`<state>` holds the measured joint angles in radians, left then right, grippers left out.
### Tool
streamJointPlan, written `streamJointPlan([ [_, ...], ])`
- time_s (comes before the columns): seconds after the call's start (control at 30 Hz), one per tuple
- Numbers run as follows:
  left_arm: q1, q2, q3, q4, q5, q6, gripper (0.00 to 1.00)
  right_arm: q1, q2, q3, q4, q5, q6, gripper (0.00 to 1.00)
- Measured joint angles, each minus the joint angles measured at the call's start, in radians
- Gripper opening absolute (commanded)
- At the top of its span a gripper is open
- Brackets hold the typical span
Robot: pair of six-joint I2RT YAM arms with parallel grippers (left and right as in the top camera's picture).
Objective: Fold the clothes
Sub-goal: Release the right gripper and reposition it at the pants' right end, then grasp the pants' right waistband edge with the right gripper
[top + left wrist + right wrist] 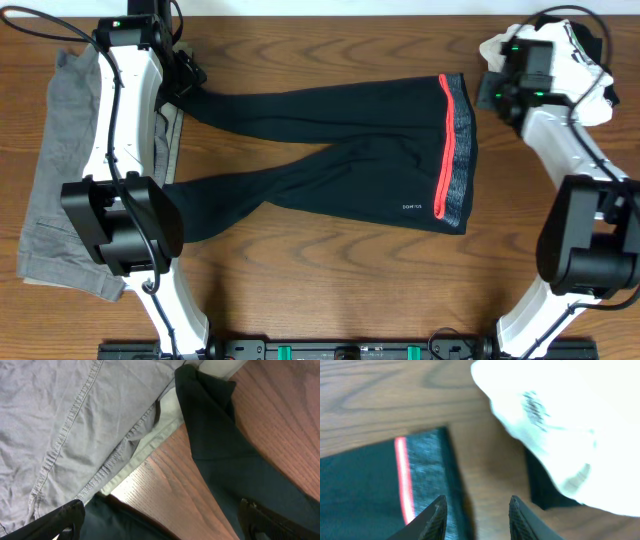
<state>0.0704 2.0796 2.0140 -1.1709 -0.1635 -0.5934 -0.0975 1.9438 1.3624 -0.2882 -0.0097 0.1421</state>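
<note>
Leggings [330, 150]: were laid flat mid-table, the long axis run left to right, legs splayed leftward.
Waistband [420, 460]: was turned toward the right arm; its corner was seen just beside the right gripper [476, 510].
Right gripper: was held narrowly parted, nothing gripped.
Left gripper [160, 512]: was held wide apart, empty, over the upper leg's cuff [200, 390].
Nearer arm: each end was judged nearest to the arm on its own side.

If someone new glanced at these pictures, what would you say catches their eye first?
Black leggings lie spread across the middle of the table, legs pointing left, with a bright coral stripe down the waistband at the right. A crumpled grey garment lies along the left edge, and a bunched white cloth sits in the far right corner.
</note>
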Motion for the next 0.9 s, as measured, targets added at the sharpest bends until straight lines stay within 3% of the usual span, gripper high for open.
streamJointPlan([
  [0.07, 0.000, 0.000, 0.000, 0.000, 0.000, 0.002, 0.98, -0.035, 0.000, 0.000, -0.039, -0.037, 0.000, 0.43],
  [0.2, 0.000, 0.000, 0.000, 0.001, 0.000, 0.011, 0.98, -0.061, 0.000, 0.000, -0.113, -0.094, -0.020, 0.66],
  [0.33, 0.000, 0.000, 0.000, 0.001, 0.000, 0.015, 0.98, -0.023, -0.002, -0.001, -0.248, -0.127, -0.031, 0.71],
  [0.57, 0.000, 0.000, 0.000, 0.004, 0.000, 0.018, 0.98, 0.155, -0.018, -0.001, -0.433, -0.069, 0.029, 0.64],
  [0.73, 0.000, 0.000, 0.000, 0.008, 0.000, 0.018, 0.98, 0.240, -0.018, -0.001, -0.452, 0.035, 0.084, 0.56],
  [0.9, 0.000, 0.000, 0.000, 0.009, 0.000, 0.018, 0.98, 0.287, -0.017, -0.001, -0.456, 0.166, 0.133, 0.55],
])
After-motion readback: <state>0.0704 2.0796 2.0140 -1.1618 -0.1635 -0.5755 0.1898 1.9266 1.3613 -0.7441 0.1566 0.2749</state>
